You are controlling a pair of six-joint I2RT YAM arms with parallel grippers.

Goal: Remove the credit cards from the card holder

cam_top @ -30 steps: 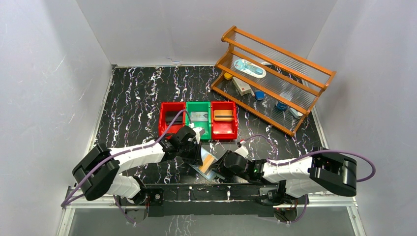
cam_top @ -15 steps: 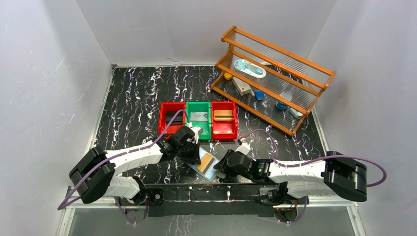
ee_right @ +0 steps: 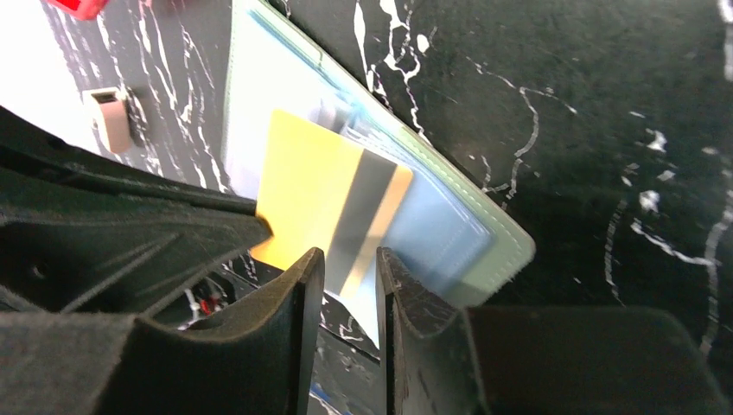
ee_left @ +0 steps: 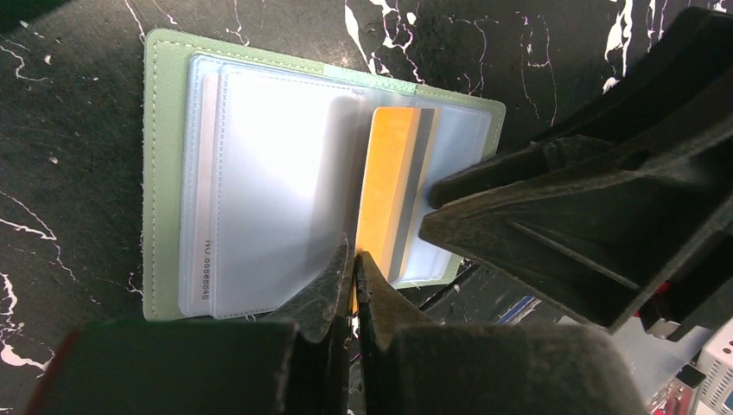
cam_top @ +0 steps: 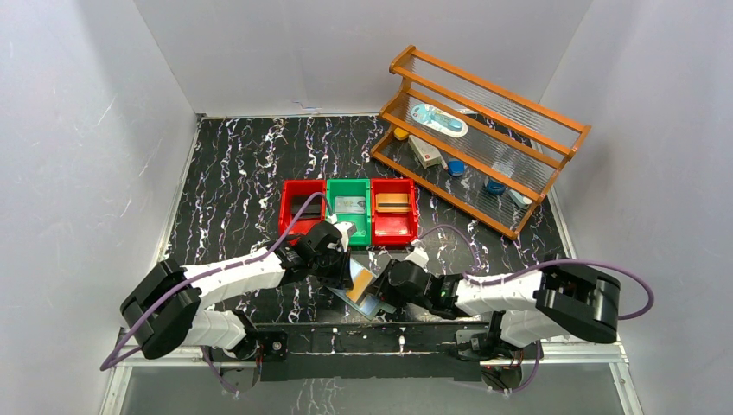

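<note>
Black marbled desk (cam_top: 233, 173): sage-green card holder (ee_left: 164, 173) lies open near the front edge, between both arms. Left hand (ee_left: 353, 259) pressed together at its clear sleeves' edge. Right hand (ee_right: 347, 255) slightly spread, straddling the gold card (ee_right: 311, 181) that juts from a sleeve.

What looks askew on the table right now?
One gold card sticks out crooked from the open card holder, partly out of its clear sleeve instead of lying square. The right gripper straddles its edge, jaws apart. Nothing looks spilled or damaged.
</note>
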